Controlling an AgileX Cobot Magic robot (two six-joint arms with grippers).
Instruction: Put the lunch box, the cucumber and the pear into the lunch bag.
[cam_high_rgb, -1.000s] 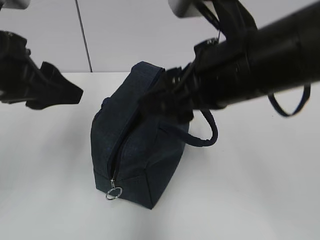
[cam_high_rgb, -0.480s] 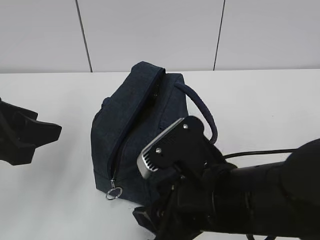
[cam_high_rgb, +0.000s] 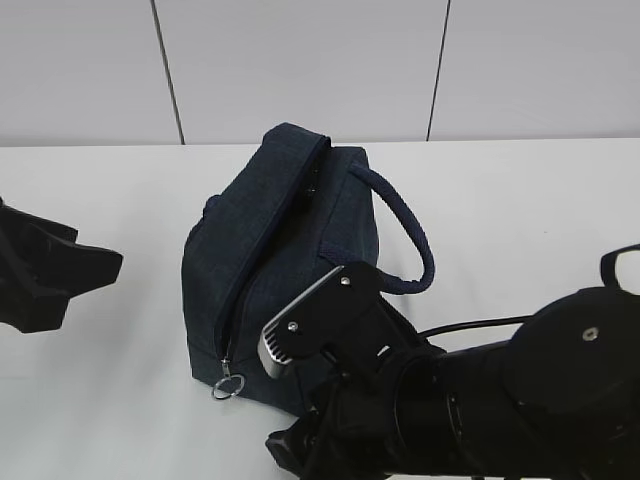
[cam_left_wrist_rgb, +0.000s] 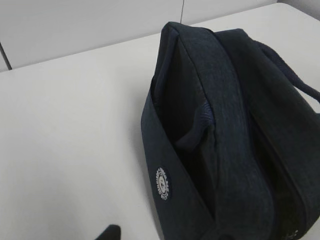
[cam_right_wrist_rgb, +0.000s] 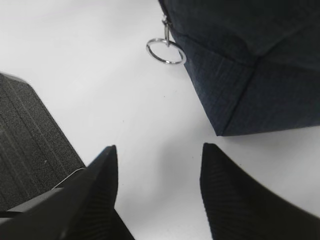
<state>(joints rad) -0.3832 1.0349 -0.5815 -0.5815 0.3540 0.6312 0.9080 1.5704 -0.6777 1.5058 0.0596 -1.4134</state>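
The lunch bag (cam_high_rgb: 280, 250) stands in the middle of the white table, dark navy, one looped handle (cam_high_rgb: 410, 240) hanging to its right. Its silver ring pull (cam_high_rgb: 228, 386) hangs at the low front end of the zipper; it also shows in the right wrist view (cam_right_wrist_rgb: 166, 51). My right gripper (cam_right_wrist_rgb: 157, 150) is open and empty over bare table just in front of the bag's front corner (cam_right_wrist_rgb: 225, 127). My left gripper (cam_high_rgb: 95, 265) hangs left of the bag, apart from it; one fingertip (cam_left_wrist_rgb: 107, 232) shows, set wide. The lunch box, cucumber and pear are out of view.
My right arm (cam_high_rgb: 480, 400) fills the lower right of the exterior view and hides the table there. A dark ribbed surface (cam_right_wrist_rgb: 30, 145) lies past the table's front edge. A grey panelled wall (cam_high_rgb: 300, 60) stands behind. The bag's side carries a round white badge (cam_left_wrist_rgb: 161, 183).
My right arm has swung down from over the bag to low in front of it. My left gripper has dropped lower at the left. The bag has not moved.
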